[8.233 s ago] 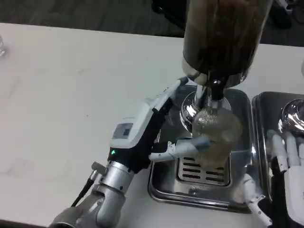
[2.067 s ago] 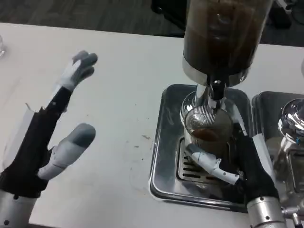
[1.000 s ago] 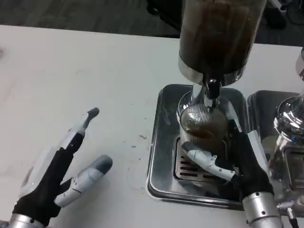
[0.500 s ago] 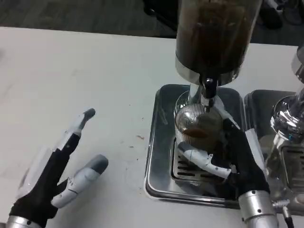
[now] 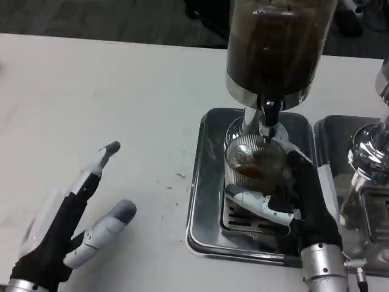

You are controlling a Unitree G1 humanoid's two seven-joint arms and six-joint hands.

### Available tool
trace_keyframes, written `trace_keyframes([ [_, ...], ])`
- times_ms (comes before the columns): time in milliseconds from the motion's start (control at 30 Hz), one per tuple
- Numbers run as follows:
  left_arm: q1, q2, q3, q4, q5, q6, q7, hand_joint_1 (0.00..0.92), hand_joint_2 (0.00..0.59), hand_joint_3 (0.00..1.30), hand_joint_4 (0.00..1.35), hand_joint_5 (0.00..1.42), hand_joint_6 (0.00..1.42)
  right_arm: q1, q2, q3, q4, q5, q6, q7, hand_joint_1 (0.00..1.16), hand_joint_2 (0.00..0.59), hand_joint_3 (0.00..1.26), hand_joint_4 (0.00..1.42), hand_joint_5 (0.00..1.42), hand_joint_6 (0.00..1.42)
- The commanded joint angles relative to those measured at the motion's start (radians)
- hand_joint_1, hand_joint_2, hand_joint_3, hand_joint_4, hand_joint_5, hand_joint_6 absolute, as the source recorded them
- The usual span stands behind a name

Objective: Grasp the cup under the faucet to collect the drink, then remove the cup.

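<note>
A clear ribbed cup (image 5: 250, 159) with brown drink in its bottom stands on the drip tray (image 5: 205, 182), right below the black faucet (image 5: 268, 113) of the dark drink dispenser (image 5: 276, 45). My right hand (image 5: 299, 201) wraps the cup from the right, one white finger across its front base. My left hand (image 5: 70, 216) lies over the white table at the lower left, fingers spread, holding nothing.
A second steel tray (image 5: 358, 182) with a chrome dispenser base (image 5: 371, 155) stands right beside my right forearm. The slotted grate (image 5: 243, 219) sits under the cup. White tabletop stretches to the left and back.
My left hand has moved away from the cup to the table's lower left. The right hand has moved in and closed around the cup; the camera has shifted slightly.
</note>
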Motion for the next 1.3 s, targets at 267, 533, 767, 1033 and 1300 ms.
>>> trace_keyframes([
  [267, 0.0, 0.018, -0.012, 0.007, -0.017, 0.004, -0.002, 0.0, 0.135, 0.04, 0.0, 0.03, 0.0, 0.034, 0.011, -0.008, -0.012, -0.014, 0.008, -0.056, 1.09, 0.131, 0.67, 0.73, 0.77, 0.89],
  [533, -0.005, 0.019, -0.019, 0.016, -0.017, 0.002, -0.002, 0.0, 0.135, 0.04, 0.0, 0.04, 0.0, 0.044, 0.013, -0.014, -0.035, -0.022, 0.0, -0.083, 1.1, 0.116, 0.73, 0.77, 0.83, 1.02],
  [767, -0.012, 0.016, -0.032, 0.021, -0.018, 0.002, -0.001, 0.0, 0.135, 0.04, 0.0, 0.05, 0.0, 0.049, 0.01, -0.022, -0.043, -0.032, -0.004, -0.096, 1.1, 0.11, 0.76, 0.78, 0.85, 1.06],
  [1033, -0.026, 0.019, -0.042, 0.032, -0.019, -0.002, -0.001, 0.0, 0.135, 0.04, 0.0, 0.05, 0.0, 0.062, 0.007, -0.024, -0.072, -0.048, -0.009, -0.116, 1.1, 0.11, 0.78, 0.81, 0.86, 1.1],
  [1300, -0.031, 0.017, -0.049, 0.043, -0.018, -0.006, -0.003, 0.0, 0.135, 0.04, 0.0, 0.05, 0.0, 0.098, -0.009, -0.014, -0.156, -0.106, 0.017, -0.125, 1.1, 0.116, 0.81, 0.82, 0.88, 1.13],
])
